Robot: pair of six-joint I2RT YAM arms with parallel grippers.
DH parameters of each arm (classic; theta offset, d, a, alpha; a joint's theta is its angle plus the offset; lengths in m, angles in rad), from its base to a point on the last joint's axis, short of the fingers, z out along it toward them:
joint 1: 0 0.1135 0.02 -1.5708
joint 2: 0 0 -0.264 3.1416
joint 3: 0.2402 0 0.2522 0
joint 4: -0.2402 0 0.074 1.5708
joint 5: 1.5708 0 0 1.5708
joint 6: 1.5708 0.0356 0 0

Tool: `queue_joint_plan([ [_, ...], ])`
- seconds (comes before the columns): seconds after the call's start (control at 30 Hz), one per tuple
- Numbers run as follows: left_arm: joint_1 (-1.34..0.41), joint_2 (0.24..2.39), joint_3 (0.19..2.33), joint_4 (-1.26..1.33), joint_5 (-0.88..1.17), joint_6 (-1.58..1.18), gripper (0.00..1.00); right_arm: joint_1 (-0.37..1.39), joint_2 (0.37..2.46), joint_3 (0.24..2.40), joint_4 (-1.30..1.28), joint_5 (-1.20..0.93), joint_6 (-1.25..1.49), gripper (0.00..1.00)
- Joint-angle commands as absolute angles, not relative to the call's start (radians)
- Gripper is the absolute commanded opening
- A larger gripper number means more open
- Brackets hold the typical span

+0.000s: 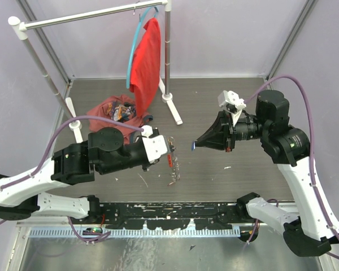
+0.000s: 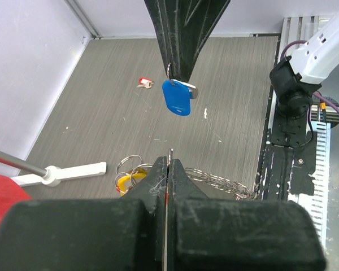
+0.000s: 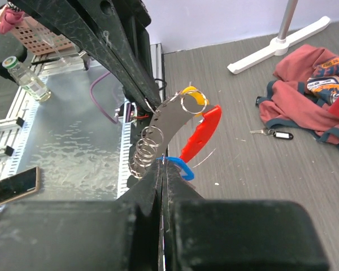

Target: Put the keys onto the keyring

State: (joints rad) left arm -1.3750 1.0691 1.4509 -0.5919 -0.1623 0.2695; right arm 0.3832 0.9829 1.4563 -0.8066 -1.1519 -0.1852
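The left tool [image 2: 169, 165] is closed tight on the thin metal keyring [image 2: 170, 152], which stands up as a fine wire between its black fingers. Below this grip hang a silvery bead chain [image 2: 214, 179], several small steel rings [image 2: 130, 165] and a red oblong strap tag [image 3: 200, 135]. From above, this bundle hangs high over the grey bench [image 1: 214, 107].

The right tool [image 3: 163, 169] is also closed, and it holds a key with a blue plastic head [image 2: 176, 97]. In the left wrist view the blue head hangs down from the tips of the right tool, with a metal piece showing at its upper edge. The two tools face each other above the middle of the bench, near but apart, and the blue key does not touch the keyring.

A small key with a red head [image 2: 144, 83] lies flat on the bench, beyond the right tool as the left wrist camera sees it. Another small silver key [image 3: 260, 131] lies beside a black oblong fob [image 3: 281, 135], close to a crumpled red cloth [image 3: 305, 90].
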Motion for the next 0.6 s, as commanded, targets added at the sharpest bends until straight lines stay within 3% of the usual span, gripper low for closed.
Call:
queue_joint_plan([
  [0.0, -1.373, 1.072, 1.490, -0.581, -0.157, 0.286, 0.00, 0.437, 0.970, 1.461, -0.774, -1.105, -0.115, 0.01],
  [0.27, -1.373, 1.064, 1.490, -0.577, -0.180, 0.271, 0.00, 0.567, 1.019, 1.492, -0.752, -1.027, -0.094, 0.01],
  [0.57, -1.373, 0.957, 1.349, -0.417, -0.112, 0.301, 0.00, 0.657, 1.046, 1.470, -0.615, -0.985, 0.020, 0.01],
])
